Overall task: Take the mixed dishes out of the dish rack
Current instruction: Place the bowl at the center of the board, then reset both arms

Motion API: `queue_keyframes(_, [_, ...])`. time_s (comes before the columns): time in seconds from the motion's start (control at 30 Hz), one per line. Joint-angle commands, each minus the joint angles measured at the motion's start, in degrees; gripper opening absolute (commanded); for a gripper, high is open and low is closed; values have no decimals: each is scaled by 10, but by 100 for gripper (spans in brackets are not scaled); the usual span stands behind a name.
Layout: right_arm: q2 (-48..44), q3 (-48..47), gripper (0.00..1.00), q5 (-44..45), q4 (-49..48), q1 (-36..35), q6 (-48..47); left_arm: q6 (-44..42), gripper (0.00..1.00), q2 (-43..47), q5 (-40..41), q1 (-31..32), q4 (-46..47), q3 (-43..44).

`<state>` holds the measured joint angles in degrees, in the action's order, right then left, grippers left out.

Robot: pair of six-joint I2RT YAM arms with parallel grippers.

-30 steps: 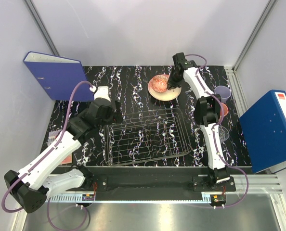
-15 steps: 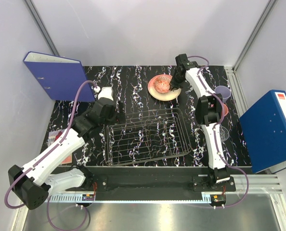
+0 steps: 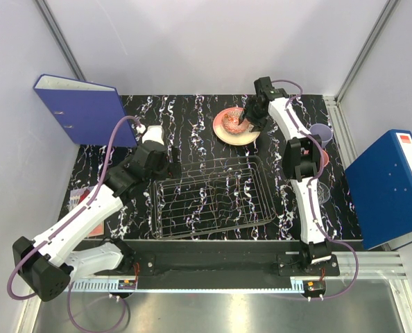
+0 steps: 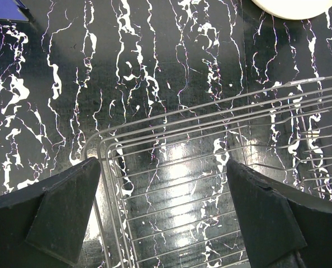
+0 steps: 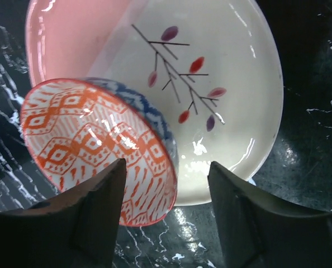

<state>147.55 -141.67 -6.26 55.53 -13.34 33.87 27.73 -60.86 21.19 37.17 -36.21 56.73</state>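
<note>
The left fingers (image 4: 65, 212) hang wide apart, empty, over the far-left corner of the dish rack (image 3: 213, 201), which lies mid-width on the worktop (image 3: 185, 125) by its near edge. Toward the far edge, the right fingers (image 5: 93, 223) stand spread astride the patterned bowl (image 5: 99, 145), apparently not pinching it, on the pink plate (image 5: 222, 84).

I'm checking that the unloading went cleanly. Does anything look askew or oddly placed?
The small bowl sits off-centre on the pink plate and seems tipped rather than flat, with the right gripper open around it. The dish rack lies slightly skewed to the table edge.
</note>
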Motion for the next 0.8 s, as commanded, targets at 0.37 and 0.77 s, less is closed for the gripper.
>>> queue_keyframes(0.37, [-617,479,80,121,-370,-161,-49,8,99,25,-4,-2,32,-6])
queue_keyframes(0.77, [-839,845,82,433,-435,-421,-100,15,99,36,-39,-2,41,-44])
